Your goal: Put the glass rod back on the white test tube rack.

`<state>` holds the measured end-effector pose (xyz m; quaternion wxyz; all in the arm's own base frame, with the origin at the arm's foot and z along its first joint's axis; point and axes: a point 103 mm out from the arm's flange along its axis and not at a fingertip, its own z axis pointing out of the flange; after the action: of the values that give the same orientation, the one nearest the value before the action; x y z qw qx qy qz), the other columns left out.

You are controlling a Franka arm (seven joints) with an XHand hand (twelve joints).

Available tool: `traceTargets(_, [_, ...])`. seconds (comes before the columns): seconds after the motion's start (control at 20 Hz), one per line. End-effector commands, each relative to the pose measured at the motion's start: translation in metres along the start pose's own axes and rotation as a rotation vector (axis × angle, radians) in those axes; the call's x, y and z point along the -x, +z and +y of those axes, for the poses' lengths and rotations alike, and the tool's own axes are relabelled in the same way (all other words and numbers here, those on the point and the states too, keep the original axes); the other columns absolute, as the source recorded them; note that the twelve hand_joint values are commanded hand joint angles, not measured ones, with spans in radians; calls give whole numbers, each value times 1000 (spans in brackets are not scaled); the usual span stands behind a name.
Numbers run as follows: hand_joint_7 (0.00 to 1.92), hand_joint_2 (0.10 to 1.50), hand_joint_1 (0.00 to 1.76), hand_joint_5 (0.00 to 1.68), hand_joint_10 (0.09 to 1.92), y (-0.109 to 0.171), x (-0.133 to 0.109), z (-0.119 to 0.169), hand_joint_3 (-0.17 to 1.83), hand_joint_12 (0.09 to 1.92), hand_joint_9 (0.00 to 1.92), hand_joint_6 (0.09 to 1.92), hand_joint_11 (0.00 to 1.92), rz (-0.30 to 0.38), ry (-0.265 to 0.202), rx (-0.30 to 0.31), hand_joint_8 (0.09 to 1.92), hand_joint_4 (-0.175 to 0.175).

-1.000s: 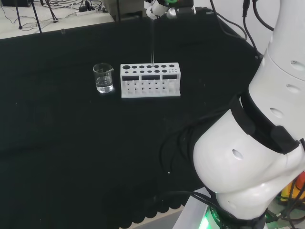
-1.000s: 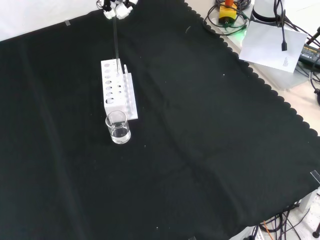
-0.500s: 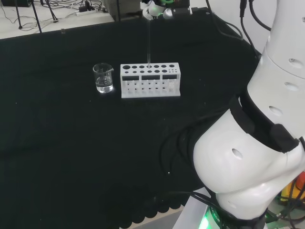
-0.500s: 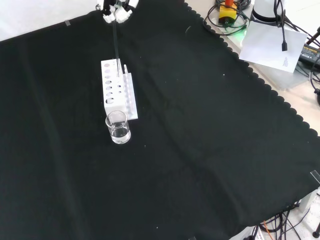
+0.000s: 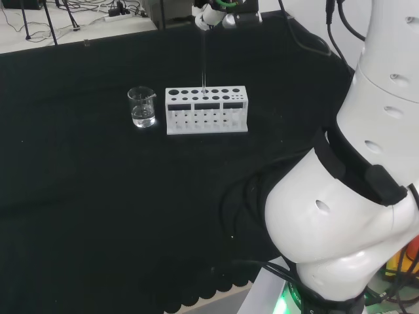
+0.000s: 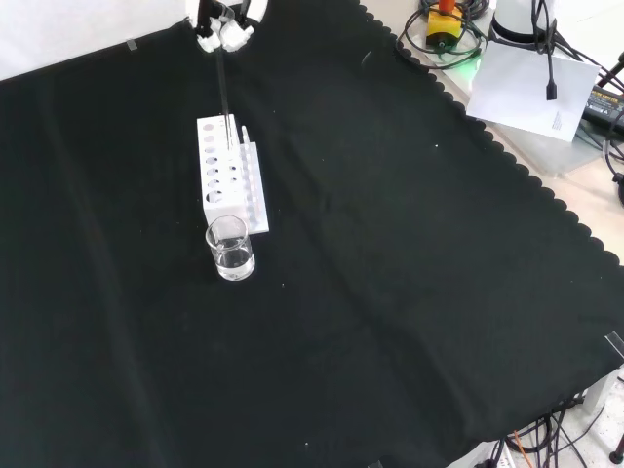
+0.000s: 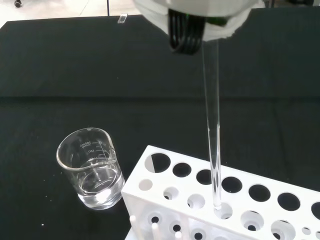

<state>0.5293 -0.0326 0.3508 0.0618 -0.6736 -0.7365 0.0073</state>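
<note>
The white test tube rack (image 5: 207, 109) (image 6: 230, 174) (image 7: 210, 200) stands on the black cloth, its top rows of round holes showing. A clear glass rod (image 5: 204, 60) (image 6: 225, 102) (image 7: 212, 135) hangs upright over it, lower end right at a hole in the rack's top. The hand (image 5: 215, 12) (image 6: 220, 26) (image 7: 192, 15) holds the rod's upper end from above, at the head view's top and the front view's top edge. How the fingers close on the rod is partly hidden.
A small glass beaker (image 5: 142, 107) (image 6: 231, 248) (image 7: 92, 167) with a little clear liquid stands close beside the rack's end. The arm's white links (image 5: 353, 196) take up the head view's right. Cables and a white box (image 6: 536, 83) lie past the cloth's scalloped edge.
The hand and rod have shifted slightly left in the head view along the rack, and the rod's tip now sits lower, at a hole.
</note>
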Motion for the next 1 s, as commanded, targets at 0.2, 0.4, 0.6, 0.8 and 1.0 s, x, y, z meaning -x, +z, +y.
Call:
traceTargets(0.2, [1211,746,1314,1146,852,13,10,4,579,783,1654,572,1652,17,9,-15,1040,-175])
traceTargets(0.4, [1211,746,1314,1147,852,18,10,6,580,783,1653,571,1652,16,6,-25,1039,-175])
traceTargets(0.6, [1211,746,1314,1147,852,27,13,8,581,783,1653,571,1652,24,12,-34,1039,-175])
traceTargets(0.8, [1212,745,1314,1148,852,43,13,12,581,783,1654,570,1652,29,12,-58,1038,-175])
traceTargets(1.0, [1213,745,1314,1148,852,52,10,16,581,783,1654,570,1652,30,7,-69,1037,-175])
